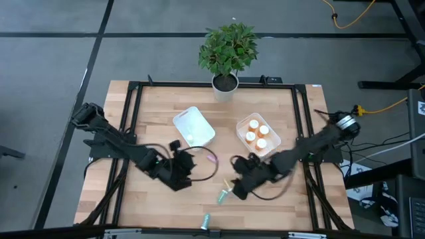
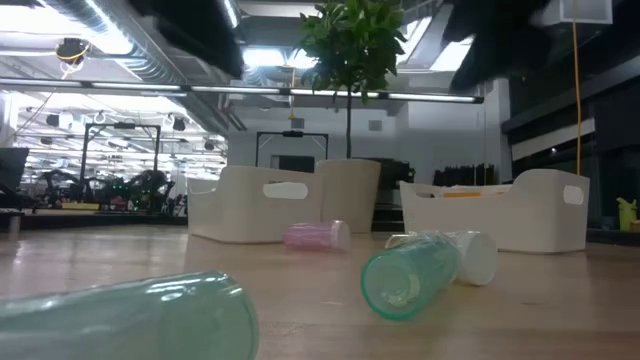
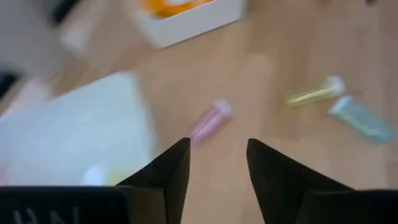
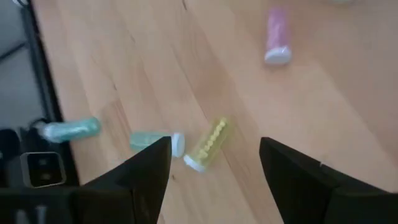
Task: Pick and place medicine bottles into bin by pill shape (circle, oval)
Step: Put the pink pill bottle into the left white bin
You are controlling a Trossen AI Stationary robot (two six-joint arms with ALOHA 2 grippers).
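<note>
Two grippers, both spread and empty: yellow-green bottle (image 4: 208, 144) is seen lying just ahead of the right gripper (image 4: 214, 180); purple bottle (image 3: 210, 121) ahead of the left gripper (image 3: 217, 163).

The table (image 1: 153, 199) is pale matt wood; beside it, the bottles (image 2: 415, 275) are clear glossy plastic, the bins (image 2: 530, 210) smooth white plastic.
</note>
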